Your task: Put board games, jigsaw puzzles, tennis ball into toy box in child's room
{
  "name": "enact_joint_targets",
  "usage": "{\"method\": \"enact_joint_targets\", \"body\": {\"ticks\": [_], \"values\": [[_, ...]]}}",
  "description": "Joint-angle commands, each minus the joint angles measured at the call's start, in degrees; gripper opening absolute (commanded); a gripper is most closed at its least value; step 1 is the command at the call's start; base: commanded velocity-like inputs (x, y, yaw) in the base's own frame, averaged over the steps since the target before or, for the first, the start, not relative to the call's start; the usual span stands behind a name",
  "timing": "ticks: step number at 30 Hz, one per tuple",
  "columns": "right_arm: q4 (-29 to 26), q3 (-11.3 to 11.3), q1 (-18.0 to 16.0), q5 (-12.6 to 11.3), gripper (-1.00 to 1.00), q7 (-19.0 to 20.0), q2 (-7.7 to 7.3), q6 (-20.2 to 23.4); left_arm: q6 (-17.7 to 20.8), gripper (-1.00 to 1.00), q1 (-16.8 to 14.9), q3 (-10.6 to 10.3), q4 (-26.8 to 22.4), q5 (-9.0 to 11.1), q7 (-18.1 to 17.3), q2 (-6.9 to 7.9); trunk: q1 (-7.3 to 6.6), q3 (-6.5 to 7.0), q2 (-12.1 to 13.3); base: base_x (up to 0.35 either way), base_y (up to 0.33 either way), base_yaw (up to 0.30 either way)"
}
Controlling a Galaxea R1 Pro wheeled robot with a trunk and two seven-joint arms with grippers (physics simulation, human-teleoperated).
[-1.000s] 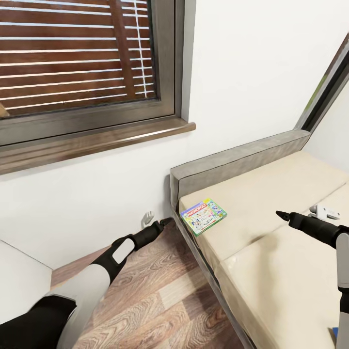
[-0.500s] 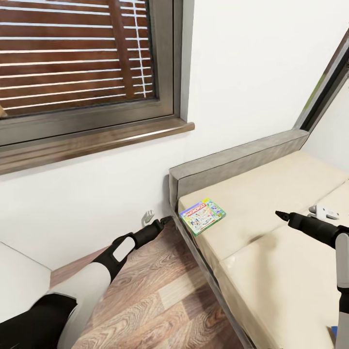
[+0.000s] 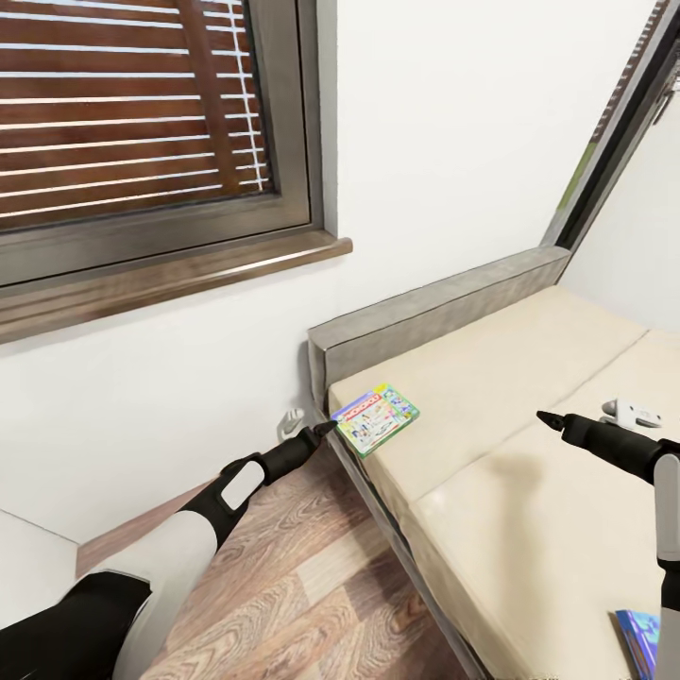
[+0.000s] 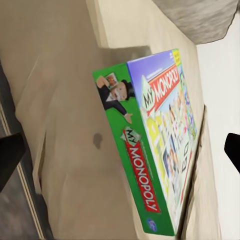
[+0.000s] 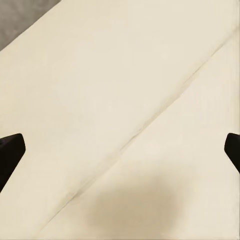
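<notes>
Bed: L gripper open beside Monopoly box.

**Cut off, hidden**

Blue box at head view's lower right edge: corner only, cover unreadable. Bed running out at right and bottom. Left gripper: just two dark fingertips at the wrist frame's sides. Right gripper likewise. Window cropped at top and left.
</notes>
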Motion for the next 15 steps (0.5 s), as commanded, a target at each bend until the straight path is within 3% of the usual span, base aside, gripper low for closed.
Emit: {"method": "enact_joint_targets", "body": {"ticks": [1,15], "values": [[0.0,-0.1,0.0,-0.5,1.00,-0.2,-0.01,0.3,0.3,1.00,0.0,-0.2,0.0,0.6,0.0,0.02,-0.01,-0.04,0.0,0.000,0.000,-0.072],[0.0,-0.1,0.0,-0.5,1.00,-0.2,0.04,0.4,0.3,1.00,0.0,-0.3,0.0,0.6,-0.2,-0.08,-0.01,-0.04,0.0,0.000,0.000,-0.029]]}}
